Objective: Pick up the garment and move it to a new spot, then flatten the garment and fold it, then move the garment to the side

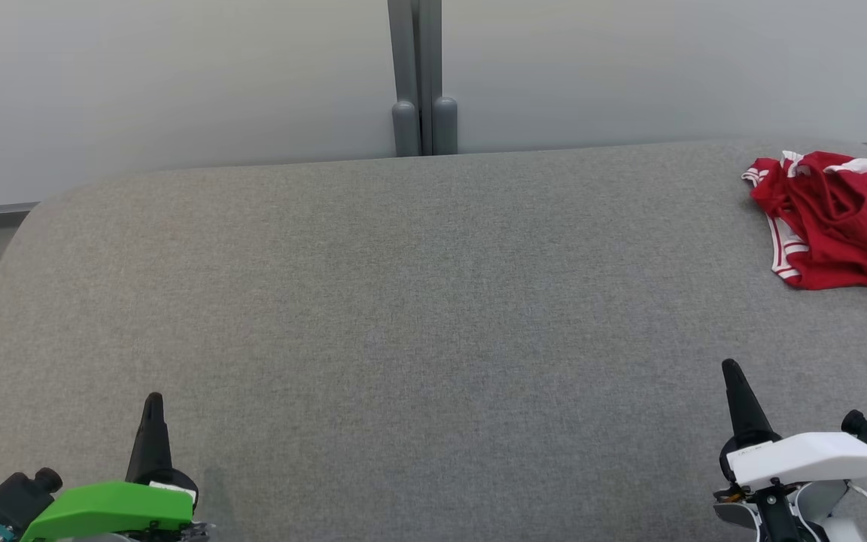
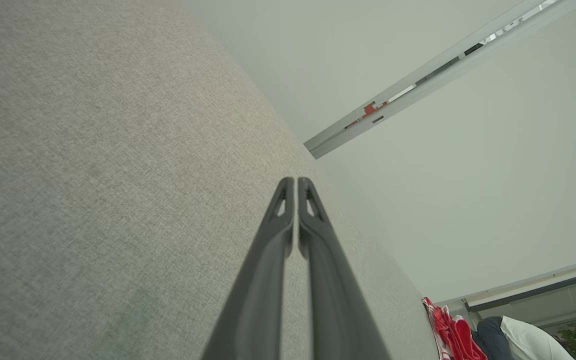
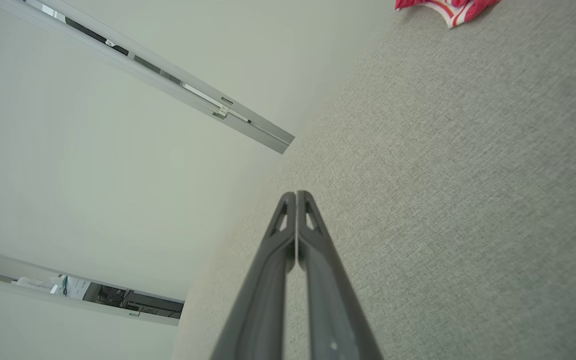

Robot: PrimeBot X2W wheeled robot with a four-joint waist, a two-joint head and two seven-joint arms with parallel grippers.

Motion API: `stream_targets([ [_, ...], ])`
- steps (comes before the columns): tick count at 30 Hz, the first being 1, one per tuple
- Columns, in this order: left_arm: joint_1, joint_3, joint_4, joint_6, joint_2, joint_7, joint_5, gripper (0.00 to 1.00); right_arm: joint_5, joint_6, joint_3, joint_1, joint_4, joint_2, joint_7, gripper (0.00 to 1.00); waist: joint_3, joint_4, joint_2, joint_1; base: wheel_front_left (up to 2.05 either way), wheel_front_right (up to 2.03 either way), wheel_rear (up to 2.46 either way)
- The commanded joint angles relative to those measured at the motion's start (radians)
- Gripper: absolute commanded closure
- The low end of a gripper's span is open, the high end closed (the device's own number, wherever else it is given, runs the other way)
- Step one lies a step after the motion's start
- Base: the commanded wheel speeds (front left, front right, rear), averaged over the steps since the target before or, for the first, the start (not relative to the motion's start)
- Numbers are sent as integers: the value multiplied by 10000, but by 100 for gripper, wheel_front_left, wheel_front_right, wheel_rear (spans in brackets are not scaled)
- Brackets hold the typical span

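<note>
Head view: a wide grey fabric-covered surface (image 1: 403,316) is seen, backed by a pale wall (image 1: 177,75). The red garment (image 1: 836,218) with white trim is crumpled at the surface's far right corner, its right part cut off by the frame edge. The left gripper (image 1: 153,410) and right gripper (image 1: 733,380) are held near the front edge, well apart from the garment. In the wrist views, each pair of fingers is seen pressed together with nothing between.
</note>
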Motion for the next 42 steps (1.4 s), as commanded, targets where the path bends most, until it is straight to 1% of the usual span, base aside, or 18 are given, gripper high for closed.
stream_targets([
  [1, -296, 42, -115, -43, 72, 68, -284, 100, 290, -3, -55, -254, -57, -49, 68, 100, 3, -1, -1, 0, 0, 0, 0],
  [21, -555, 137, -94, -106, 89, 618, -2329, 100, 2253, -2, -297, -502, 78, -20, 619, 100, 42, -22, -1, 0, 0, 0, 0],
  [42, -764, 226, -70, -139, 100, 1098, -4116, 100, 3950, -3, -534, -734, 200, 24, 1124, 100, 84, -43, -1, 0, 0, 0, 0],
])
